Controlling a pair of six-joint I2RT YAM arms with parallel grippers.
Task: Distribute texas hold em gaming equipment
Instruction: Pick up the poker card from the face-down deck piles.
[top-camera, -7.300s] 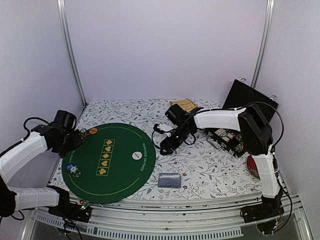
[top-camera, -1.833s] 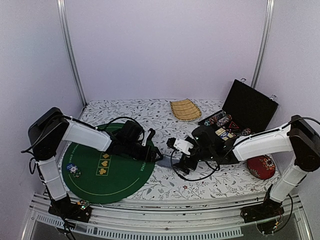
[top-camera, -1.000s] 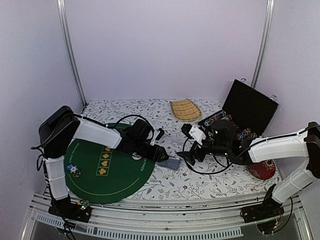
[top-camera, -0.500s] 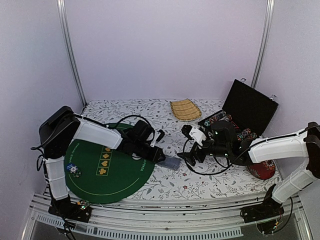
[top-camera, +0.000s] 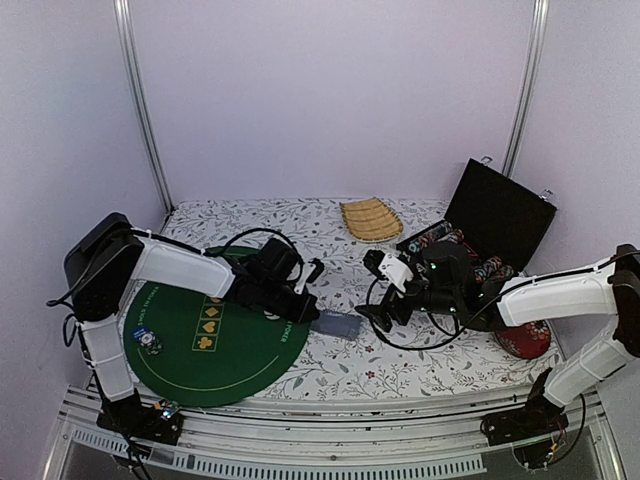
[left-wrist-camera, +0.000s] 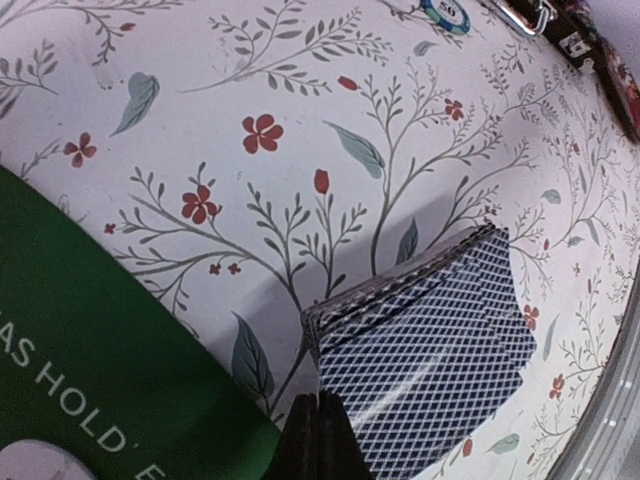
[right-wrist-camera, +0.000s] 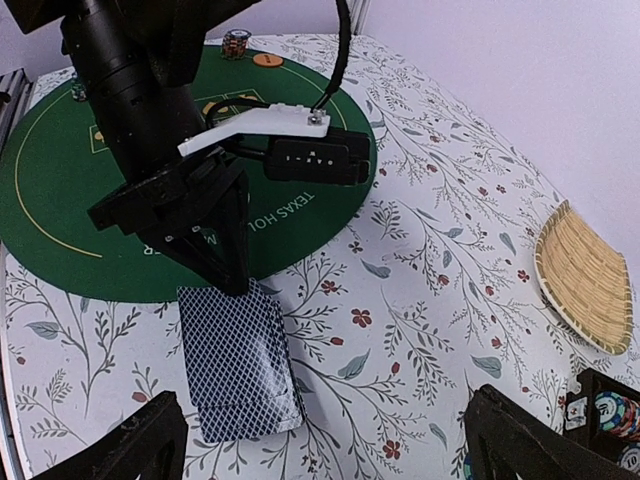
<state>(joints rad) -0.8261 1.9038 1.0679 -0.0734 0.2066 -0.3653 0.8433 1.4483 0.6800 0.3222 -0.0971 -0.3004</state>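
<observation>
A deck of playing cards (top-camera: 338, 326) with blue lattice backs lies on the floral cloth just past the green poker mat (top-camera: 215, 350). My left gripper (top-camera: 312, 315) is at the deck's mat-side corner. In the left wrist view its fingertips (left-wrist-camera: 320, 405) are shut on the lifted edge of the top card of the deck (left-wrist-camera: 420, 340). My right gripper (top-camera: 372, 316) hangs open to the right of the cards, above the cloth. In the right wrist view the deck (right-wrist-camera: 240, 360) lies between its spread fingers, with nothing held. A small pile of tokens (top-camera: 150, 342) sits on the mat's left side.
An open black case (top-camera: 497, 222) with rows of chips (top-camera: 440, 240) stands at the back right. A woven tan tray (top-camera: 371, 217) lies at the back middle and a red cushion (top-camera: 522, 340) at the right edge. A teal chip (left-wrist-camera: 446, 12) lies on the cloth.
My left gripper has closed from open to shut at the deck's corner and pinched the top card's edge. The right arm has risen and moved aside, its gripper opening wider.
</observation>
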